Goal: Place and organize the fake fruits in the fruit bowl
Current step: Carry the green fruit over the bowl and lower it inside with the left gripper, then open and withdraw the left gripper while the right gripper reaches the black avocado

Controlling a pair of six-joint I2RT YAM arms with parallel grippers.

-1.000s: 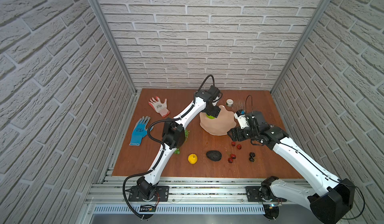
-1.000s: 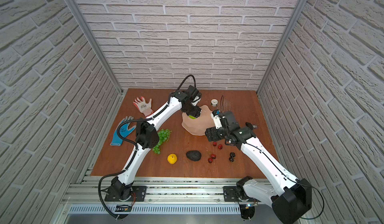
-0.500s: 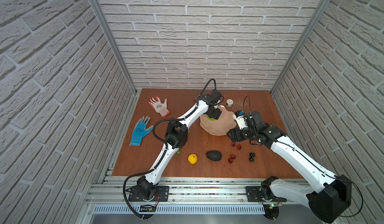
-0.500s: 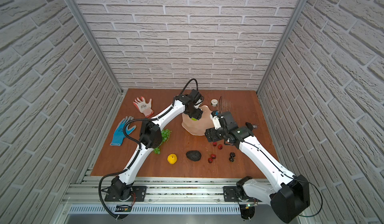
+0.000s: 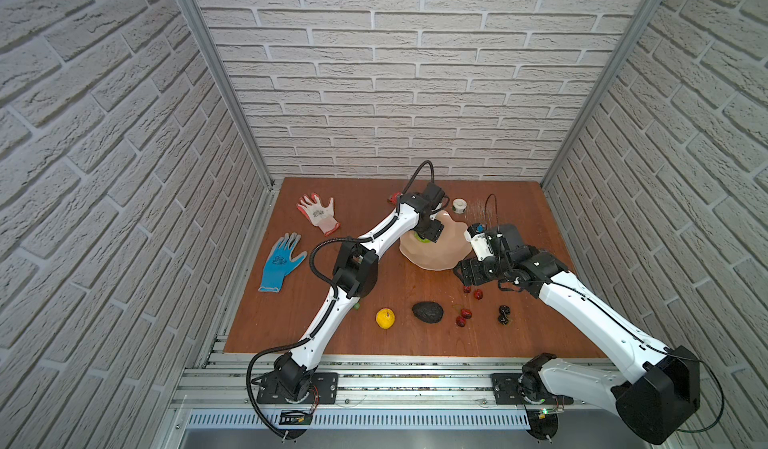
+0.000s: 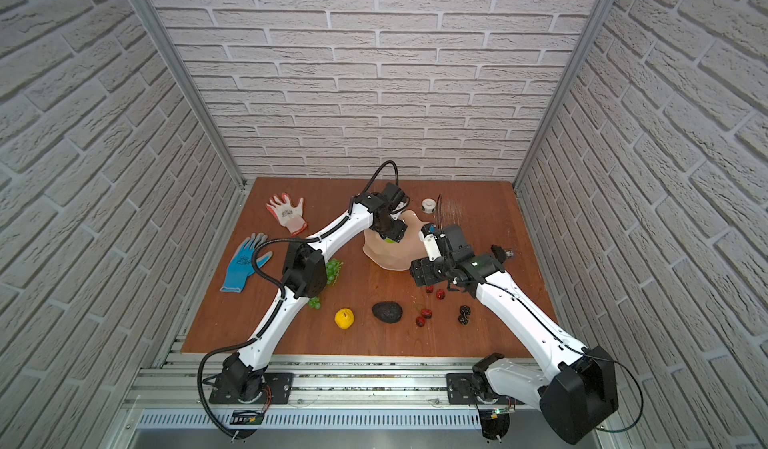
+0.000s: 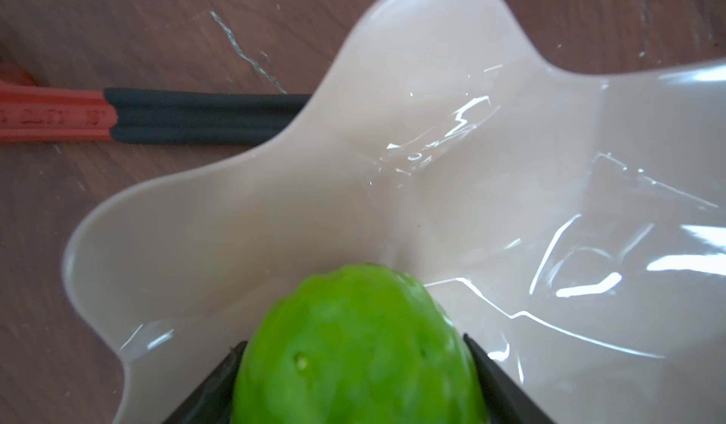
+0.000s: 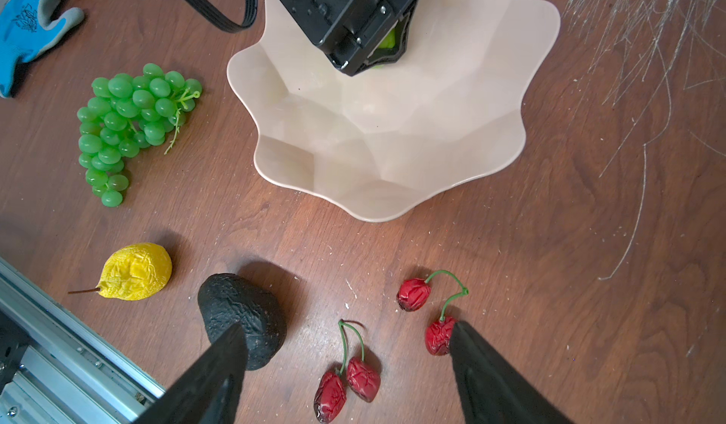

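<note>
Two white robot arms work over a brown table [image 5: 399, 289], seen from above. L gripper [image 7: 353, 363] is clamped on a bumpy green ball [image 7: 353, 335], w/ one finger [image 7: 214, 386] on each side. It holds the ball within the rim of the pale pink bowl [image 7: 275, 206], which sits toward the table's far middle. A red & black wrench [image 7: 55, 115] lies beside the bowl, its end hidden behind the rim.

R gripper [image 8: 347, 326] hangs w/ jaws wide & empty, just in front of the bowl. In the wrist view a red cherry pair [image 8: 349, 382] shows btwn its fingers. A 2nd red pair [image 8: 424, 312] & an avocado [image 8: 243, 316] are each partly hidden by a fingertip.

Also on the table:
- yellow pear [image 8: 135, 271]
- green grapes [image 8: 125, 127]
- dark cherry pair [image 5: 503, 314]
- off to the sides, a blue glove [image 5: 280, 262], white glove [image 5: 318, 214] & tape roll [image 5: 459, 205]
</note>
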